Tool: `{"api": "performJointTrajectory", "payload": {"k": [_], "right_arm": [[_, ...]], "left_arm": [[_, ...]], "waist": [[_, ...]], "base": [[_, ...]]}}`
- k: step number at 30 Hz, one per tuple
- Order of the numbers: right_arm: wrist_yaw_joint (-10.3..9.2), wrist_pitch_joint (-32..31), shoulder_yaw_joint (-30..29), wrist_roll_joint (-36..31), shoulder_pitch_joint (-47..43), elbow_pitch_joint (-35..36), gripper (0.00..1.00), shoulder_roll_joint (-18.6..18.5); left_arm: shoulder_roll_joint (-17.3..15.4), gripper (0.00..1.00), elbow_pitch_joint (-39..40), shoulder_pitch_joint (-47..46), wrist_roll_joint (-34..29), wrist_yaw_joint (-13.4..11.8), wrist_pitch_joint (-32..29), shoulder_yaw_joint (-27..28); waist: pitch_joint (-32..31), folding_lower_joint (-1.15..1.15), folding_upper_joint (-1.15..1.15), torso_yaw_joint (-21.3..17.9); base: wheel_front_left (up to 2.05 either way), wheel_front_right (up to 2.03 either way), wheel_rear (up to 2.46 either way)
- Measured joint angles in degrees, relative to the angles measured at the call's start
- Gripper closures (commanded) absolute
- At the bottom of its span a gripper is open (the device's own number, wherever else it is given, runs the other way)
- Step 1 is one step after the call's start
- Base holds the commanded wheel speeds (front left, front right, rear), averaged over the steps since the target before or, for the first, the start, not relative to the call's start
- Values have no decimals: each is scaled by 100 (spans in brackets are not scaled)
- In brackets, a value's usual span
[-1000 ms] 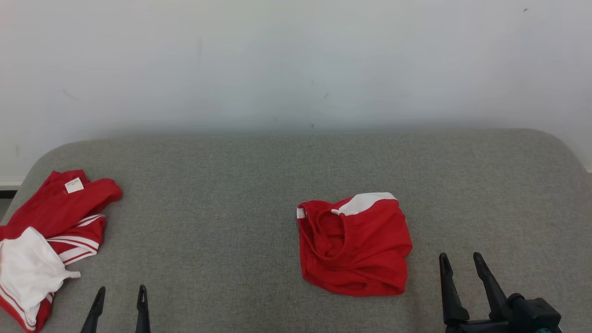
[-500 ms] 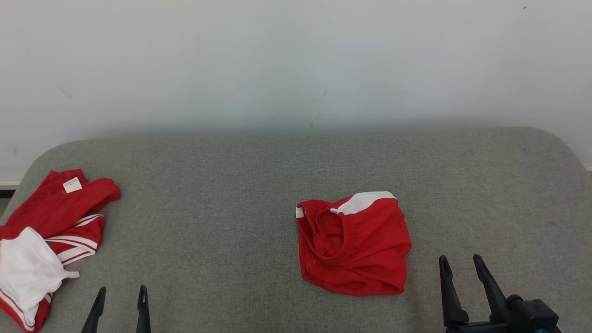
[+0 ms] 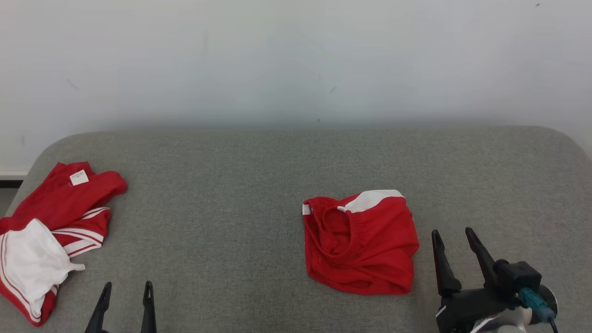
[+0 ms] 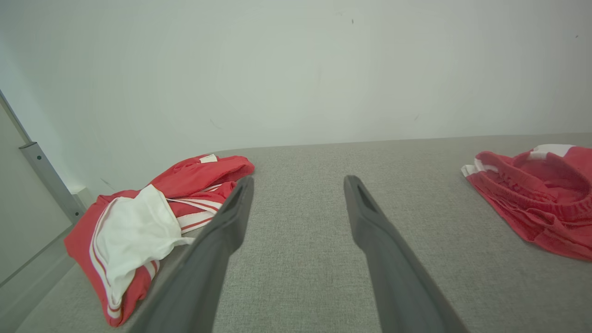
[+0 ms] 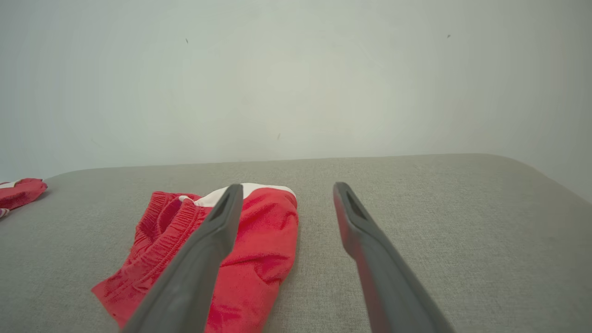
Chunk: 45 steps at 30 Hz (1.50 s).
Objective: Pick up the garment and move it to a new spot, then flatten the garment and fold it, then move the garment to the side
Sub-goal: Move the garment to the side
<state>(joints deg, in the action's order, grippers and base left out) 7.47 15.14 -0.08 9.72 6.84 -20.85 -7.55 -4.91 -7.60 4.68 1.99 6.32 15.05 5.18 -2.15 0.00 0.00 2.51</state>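
On a grey padded table [image 3: 231, 185] against a pale wall, seen from the head camera, the crumpled red garment [image 3: 360, 245] lies right of centre with its waistband gaping upward. It looks unfolded and not yet picked up. The right gripper [image 3: 452, 231] hovers just beside its right edge, fingers spread and empty, apparently lined up for the first pick. The left gripper [image 3: 128, 284] waits at the near edge, also spread and empty, well apart from the garment. A red-and-white heap [image 3: 51, 222] sits along the left edge, likely set aside there to keep the working area free.

From the left wrist, the left gripper's parted fingers [image 4: 231, 217] point at bare table between the heap and the garment, committed to neither.

From the right wrist, the right gripper's left finger [image 5: 203, 240] overlaps the garment, the other over bare fabric, so the hem lies partly between them, which suggests an edge grab.
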Motion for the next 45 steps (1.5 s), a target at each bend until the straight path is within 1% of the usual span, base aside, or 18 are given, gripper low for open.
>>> {"api": "performJointTrajectory", "payload": {"k": [4,7,13,15,18,19,22,23,24,25,26,29,33,39,42,45], "right_arm": [[0,-79,22,-24,541,-667,0,-164],[0,-261,97,-23,954,-1238,0,-264],[0,-412,282,91,1732,-2399,0,-437],[0,-457,322,143,1905,-2800,0,-455],[0,-401,474,352,2095,-3204,0,-420],[0,-401,474,352,2095,-3204,0,-420],[0,-358,656,497,2241,-3543,0,-359],[0,-357,710,569,2268,-3643,5,-339],[0,-364,767,642,2291,-3742,42,-319],[0,-367,820,722,2321,-3813,77,-299],[0,-390,890,766,2371,-3890,100,-300],[4,-393,1063,932,2445,-4008,100,-309],[13,-296,1388,1074,2628,-4078,100,-500],[11,-314,2046,1149,3150,-3932,100,-916],[11,-419,2405,1268,3428,-3831,100,-1201],[11,-508,2605,1468,3825,-3747,100,-1540]], "left_arm": [[16,0,-18,-49,1,16,0,-98],[48,0,-25,-129,1,20,0,-196],[98,0,-55,-405,57,24,0,-346],[101,0,-81,-471,63,25,0,-380],[119,0,-108,-557,77,30,0,-427],[119,0,-108,-557,77,30,0,-427],[120,0,-133,-599,80,31,0,-423],[123,0,-146,-602,80,31,0,-426],[125,0,-157,-611,79,32,0,-425],[127,0,-163,-625,79,32,0,-419],[127,0,-170,-642,79,32,0,-414],[132,0,-182,-682,78,32,0,-401],[136,0,-162,-686,80,31,0,-355],[134,0,-92,-745,99,60,0,-369],[126,0,-43,-882,94,74,0,-419],[91,0,45,-1055,81,75,0,-474]], "waist": [[52,0,0,125],[120,0,0,230],[404,1,0,390],[504,1,0,446],[639,1,1,528],[639,1,1,528],[743,1,0,590],[768,1,0,604],[788,1,0,616],[801,1,0,623],[808,1,0,624],[802,0,0,603],[798,0,0,506],[908,0,0,285],[1037,0,0,169],[1221,0,0,50]], "base": [[0,0,0],[0,0,0],[0,0,0],[0,0,0],[0,0,0],[0,0,0],[0,0,0],[0,0,0],[0,0,0],[0,0,0],[0,0,0],[0,0,0],[0,0,0],[0,0,0],[0,0,0],[0,0,0]]}}
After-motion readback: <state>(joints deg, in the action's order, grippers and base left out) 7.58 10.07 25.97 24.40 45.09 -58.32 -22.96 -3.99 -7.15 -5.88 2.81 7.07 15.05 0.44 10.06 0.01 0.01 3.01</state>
